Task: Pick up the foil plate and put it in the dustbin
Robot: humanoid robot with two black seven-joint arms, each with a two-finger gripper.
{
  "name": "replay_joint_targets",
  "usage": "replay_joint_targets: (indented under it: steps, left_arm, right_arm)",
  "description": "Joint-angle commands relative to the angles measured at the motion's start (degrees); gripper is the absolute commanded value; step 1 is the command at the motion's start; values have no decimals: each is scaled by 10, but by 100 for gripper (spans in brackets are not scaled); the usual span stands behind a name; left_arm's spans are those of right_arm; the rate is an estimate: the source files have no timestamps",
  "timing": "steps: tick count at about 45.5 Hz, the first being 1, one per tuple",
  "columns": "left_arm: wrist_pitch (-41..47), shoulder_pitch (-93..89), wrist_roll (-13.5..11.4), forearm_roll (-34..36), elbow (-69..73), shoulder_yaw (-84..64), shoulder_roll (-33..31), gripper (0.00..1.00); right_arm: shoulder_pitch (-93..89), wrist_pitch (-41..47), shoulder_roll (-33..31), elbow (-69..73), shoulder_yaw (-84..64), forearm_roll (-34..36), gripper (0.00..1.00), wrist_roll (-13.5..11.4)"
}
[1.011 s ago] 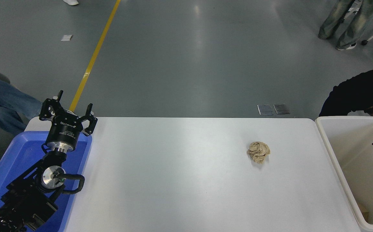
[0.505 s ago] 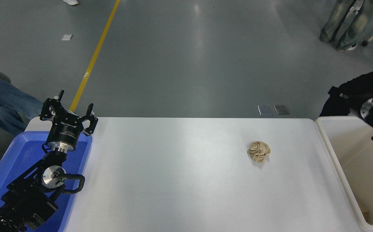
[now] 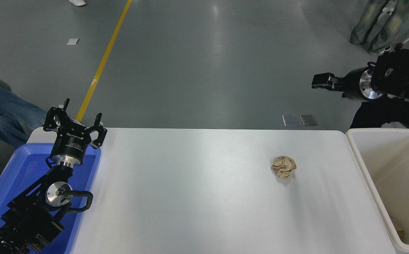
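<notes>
On the left, our left tool (image 3: 74,121) sits parked over the blue tub (image 3: 10,176), its fingers spread wide and holding nothing. It has small white writing on it, but we cannot read it. A tan paper ball (image 3: 283,167) lies alone on the white worktop (image 3: 190,197). We see no foil plate anywhere. Our right tool (image 3: 319,84) is high up beyond the worktop; we cannot tell if it is spread. The dustbin (image 3: 366,169) stands at the right edge, easy to reach
</notes>
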Motion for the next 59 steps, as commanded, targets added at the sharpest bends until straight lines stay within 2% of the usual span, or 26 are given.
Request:
replay_joint_targets:
  steps: [1, 14, 32, 47, 59]
  left_arm:
    - [0, 0, -1, 0, 0, -1, 0, 98]
    - [0, 0, -1, 0, 0, -1, 0, 98]
    - [0, 0, -1, 0, 0, -1, 0, 98]
    - [0, 1, -1, 0, 0, -1, 0, 98]
    - [1, 1, -1, 0, 0, -2, 0, 98]
  right_arm:
    - [111, 108, 15, 87, -4, -1, 100, 0]
    - [198, 226, 16, 128, 21, -1, 100, 0]
    - [234, 226, 13, 147, 23, -4, 100, 0]
    - [308, 226, 11, 230, 25, -4, 100, 0]
    - [307, 226, 14, 241, 18, -39, 100, -1]
